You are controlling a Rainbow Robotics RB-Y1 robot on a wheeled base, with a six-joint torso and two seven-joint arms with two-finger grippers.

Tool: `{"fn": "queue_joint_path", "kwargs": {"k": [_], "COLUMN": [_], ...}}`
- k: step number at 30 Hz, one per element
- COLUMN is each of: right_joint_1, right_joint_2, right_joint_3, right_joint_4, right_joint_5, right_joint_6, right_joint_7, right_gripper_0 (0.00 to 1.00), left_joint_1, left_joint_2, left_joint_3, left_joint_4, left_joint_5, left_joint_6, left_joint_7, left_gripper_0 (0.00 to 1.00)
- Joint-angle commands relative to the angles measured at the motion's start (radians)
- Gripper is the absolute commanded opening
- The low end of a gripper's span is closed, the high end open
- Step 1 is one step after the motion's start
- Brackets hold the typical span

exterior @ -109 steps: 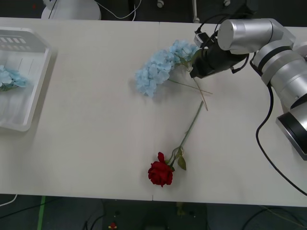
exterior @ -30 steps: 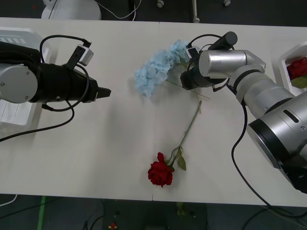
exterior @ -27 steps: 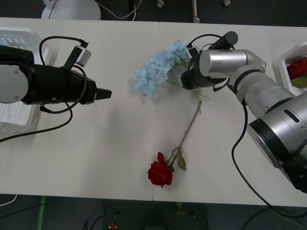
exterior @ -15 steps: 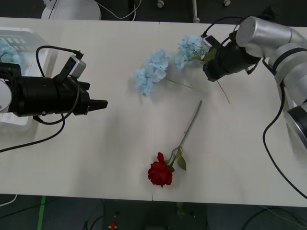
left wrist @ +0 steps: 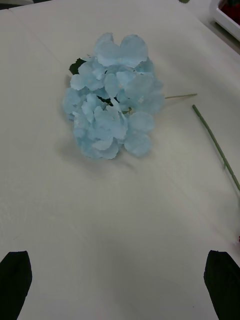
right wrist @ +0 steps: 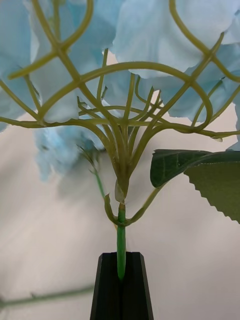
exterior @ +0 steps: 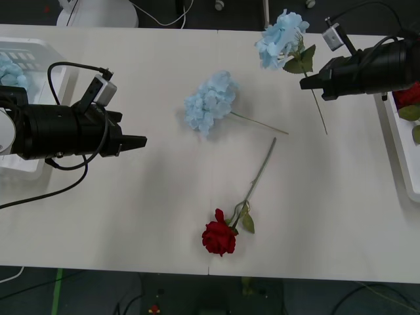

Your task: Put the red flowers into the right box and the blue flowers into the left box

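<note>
My right gripper [exterior: 306, 83] is shut on the thin stem of one of the blue flowers [exterior: 282, 34], holding it above the table's far right; in the right wrist view the black fingers [right wrist: 107, 287] pinch the green stem under that blue flower's bloom [right wrist: 155, 35]. A second blue flower [exterior: 210, 102] lies at table centre, with my open left gripper [exterior: 140, 140] to its left and well above the table. In the left wrist view that blue flower [left wrist: 112, 120] lies ahead of the left gripper [left wrist: 118, 256]. A red flower [exterior: 220, 237] lies near the front edge.
The left box [exterior: 49, 125] at the left edge holds blue blooms. At the right edge, the right box [exterior: 398, 141] holds a red bloom [exterior: 409, 95]. The red flower's stem [left wrist: 216, 145] runs diagonally toward the centre, close to the lying blue flower's stem.
My right gripper has lifted one blue flower off the table and carried it up and to the right, away from the other. My left arm has stayed in place over the last half second.
</note>
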Motion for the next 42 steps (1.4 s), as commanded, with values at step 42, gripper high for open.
{"fn": "queue_joint_path", "kwargs": {"k": [42], "right_joint_1": [0.179], "right_joint_2": [0.327], "right_joint_3": [0.223], "right_joint_4": [-0.701], "right_joint_5": [-0.160], "right_joint_6": [-0.518], "right_joint_7": [-0.421], "right_gripper_0": [0.00], "left_joint_1": [0.177], "left_joint_2": [-0.104], "left_joint_3": [-0.382], "left_joint_4": [-0.028], "left_joint_5": [0.895], "left_joint_6": [-0.708], "left_joint_7": [-0.529], "left_gripper_0": [1.00]}}
